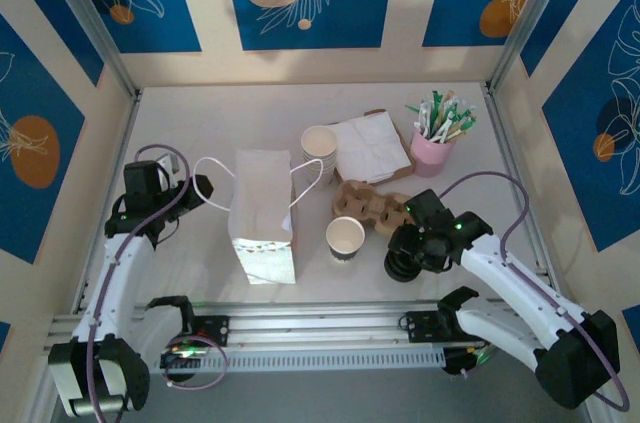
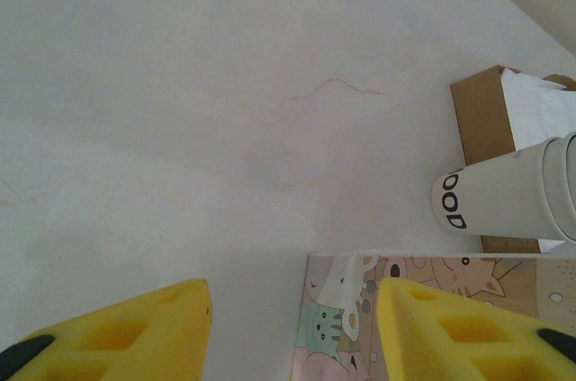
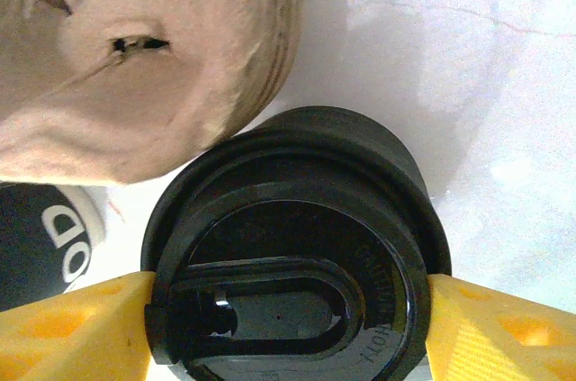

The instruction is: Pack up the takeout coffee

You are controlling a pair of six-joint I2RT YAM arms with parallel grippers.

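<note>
White tabletop (image 1: 200, 123): right tool (image 3: 288, 318) clamps black lid (image 3: 297, 219) beside cardboard carrier (image 3: 153, 48); left tool (image 2: 292, 309) gapes near paper bag (image 1: 262, 205).

Black-lidded takeout coffee (image 3: 297, 219), white paper bag (image 1: 262, 208), pink holder (image 1: 430, 155).

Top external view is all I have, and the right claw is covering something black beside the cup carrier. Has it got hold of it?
Observer: On the right wrist camera, a black lid sits between the right claw, and both yellow fingers look pressed against its rim.
Operator: Anything crowding it?
Observer: The cardboard carrier appears to touch the lid's far edge.
Operator: And the left claw?
Observer: The left wrist camera shows the left claw open and holding nothing, with the paper bag and its cartoon animal print below the gap.
</note>
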